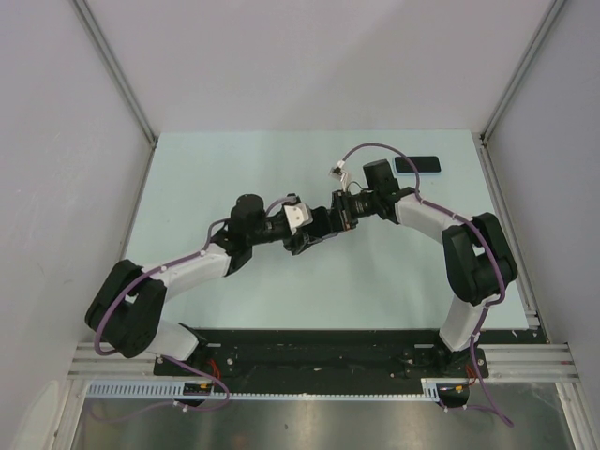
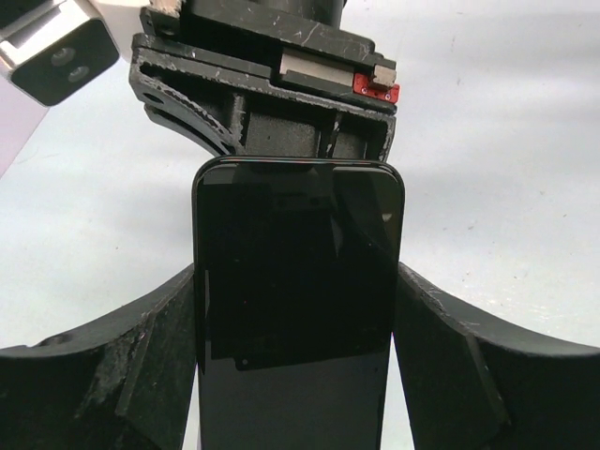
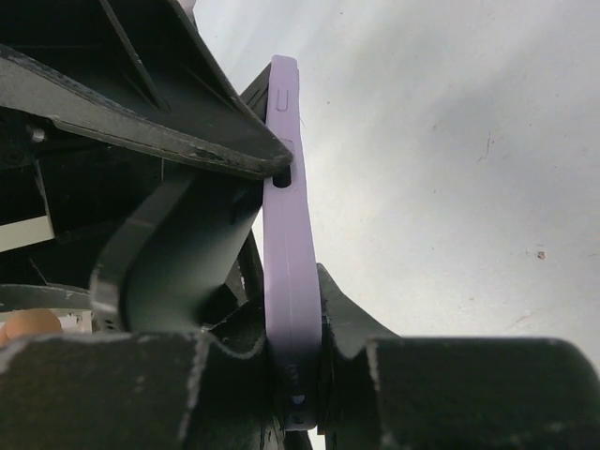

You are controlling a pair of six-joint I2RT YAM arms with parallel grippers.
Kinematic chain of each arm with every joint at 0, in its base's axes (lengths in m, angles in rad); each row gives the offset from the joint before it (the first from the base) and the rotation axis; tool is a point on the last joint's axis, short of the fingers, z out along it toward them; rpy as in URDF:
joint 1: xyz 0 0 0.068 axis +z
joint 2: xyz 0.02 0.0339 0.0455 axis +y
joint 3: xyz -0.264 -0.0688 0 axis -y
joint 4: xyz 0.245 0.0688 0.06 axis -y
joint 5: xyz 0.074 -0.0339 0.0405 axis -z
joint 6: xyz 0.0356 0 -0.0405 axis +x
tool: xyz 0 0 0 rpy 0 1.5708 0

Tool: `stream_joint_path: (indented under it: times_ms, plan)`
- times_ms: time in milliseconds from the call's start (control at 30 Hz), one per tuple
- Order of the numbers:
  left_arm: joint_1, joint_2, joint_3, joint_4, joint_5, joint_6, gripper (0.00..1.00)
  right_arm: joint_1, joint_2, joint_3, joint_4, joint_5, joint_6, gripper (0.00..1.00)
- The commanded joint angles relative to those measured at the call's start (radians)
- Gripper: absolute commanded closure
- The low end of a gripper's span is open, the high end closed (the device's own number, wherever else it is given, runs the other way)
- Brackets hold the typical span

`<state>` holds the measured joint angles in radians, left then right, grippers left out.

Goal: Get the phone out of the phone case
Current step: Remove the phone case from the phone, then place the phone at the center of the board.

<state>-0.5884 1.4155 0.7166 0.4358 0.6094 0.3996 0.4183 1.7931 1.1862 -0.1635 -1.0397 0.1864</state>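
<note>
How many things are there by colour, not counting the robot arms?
Black: 2, the held phone and a flat slab lying apart
Lilac: 1, the phone case
Total: 3

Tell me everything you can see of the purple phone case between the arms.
The phone case is lavender and matte, seen edge-on from the right wrist, with a raised button and a slot cutout along its side. It appears to hold the phone, glossy black screen toward the left wrist camera. The right end effector pinches one end across its thickness; the left end effector grips its long sides.
</note>
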Motion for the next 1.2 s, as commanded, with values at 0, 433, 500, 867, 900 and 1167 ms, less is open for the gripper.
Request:
stream_joint_path:
  times_ms: [0, 433, 500, 867, 900, 1167]
  plan:
    - [0.030, -0.047, 0.015, 0.080, 0.056, -0.111, 0.56, -0.033, -0.021, 0.044, 0.053, 0.018, -0.010, 1.00]
    - [0.071, -0.053, 0.020, 0.132, -0.049, -0.215, 0.62, -0.026, -0.028, 0.046, 0.033, 0.089, -0.041, 1.00]
    - [0.073, -0.052, 0.023, 0.132, -0.085, -0.219, 0.64, -0.018, -0.032, 0.046, 0.029, 0.128, -0.051, 1.00]
    - [0.075, -0.044, 0.032, 0.132, -0.280, -0.211, 0.71, 0.007, -0.034, 0.044, 0.013, 0.270, -0.088, 1.00]
    - [0.075, -0.044, 0.032, 0.133, -0.295, -0.209, 0.71, 0.007, -0.034, 0.044, 0.013, 0.270, -0.087, 1.00]
    - [0.076, -0.036, 0.030, 0.136, -0.287, -0.222, 0.73, 0.019, -0.034, 0.044, 0.018, 0.257, -0.088, 1.00]
